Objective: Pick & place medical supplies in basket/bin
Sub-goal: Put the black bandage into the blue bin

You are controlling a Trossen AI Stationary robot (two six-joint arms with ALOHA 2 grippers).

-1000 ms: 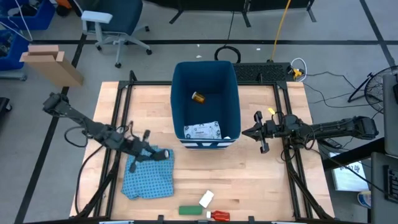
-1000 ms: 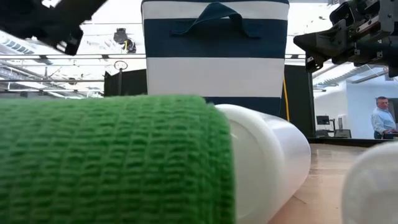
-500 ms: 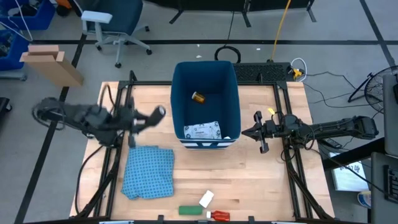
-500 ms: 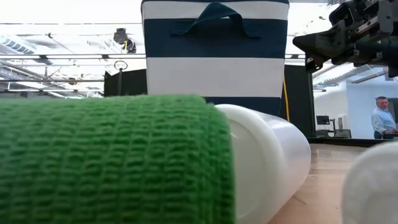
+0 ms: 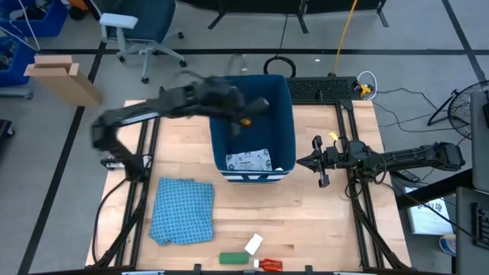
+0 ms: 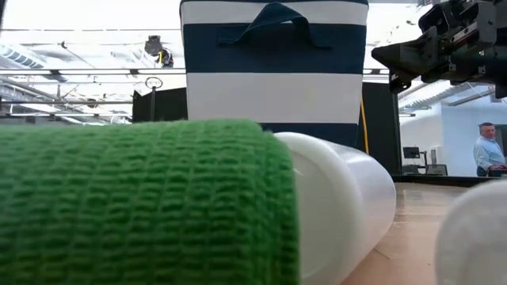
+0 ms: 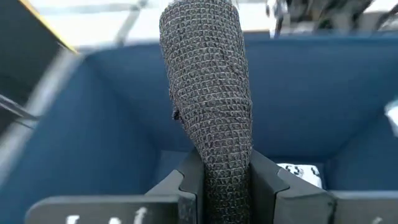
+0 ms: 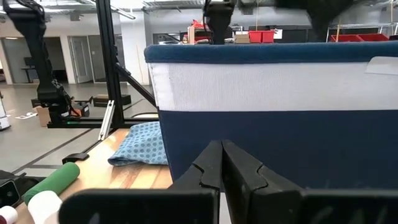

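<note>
My left gripper [image 5: 256, 104] hangs over the dark blue bin [image 5: 284, 99] and is shut on a black bandage roll [image 7: 208, 81]. In the bin lie a small orange bottle [image 5: 243, 119] and a flat white printed packet [image 5: 250, 160]; the packet also shows in the left wrist view [image 7: 300, 172]. A green roll [image 5: 233, 259], a white oblong [image 5: 254, 244] and a red tube [image 5: 269, 265] lie near the table's near edge. My right gripper [image 5: 317, 162] is shut and empty, just right of the bin. My left gripper pinches the black roll by its near end [image 7: 225, 177] between its two fingers. The roll lies along the fingers and sticks out well past their tips. The arm reaches in from the table's left. The roll is lifted clear, above the bin's inside.
A blue patterned cloth [image 5: 183, 211] lies flat left of the bin's near end. In the low view the green roll [image 6: 142, 198] and the white oblong [image 6: 348, 198] fill the foreground before the bin's striped side [image 6: 273, 95]. A person [image 6: 485, 150] stands in the room beyond.
My left gripper has risen from the blue cloth with the black roll and swung fast toward the far right, from beside the cloth to over the bin. The roll is lifted clear. The cloth stays on the table. My right arm has kept still.
</note>
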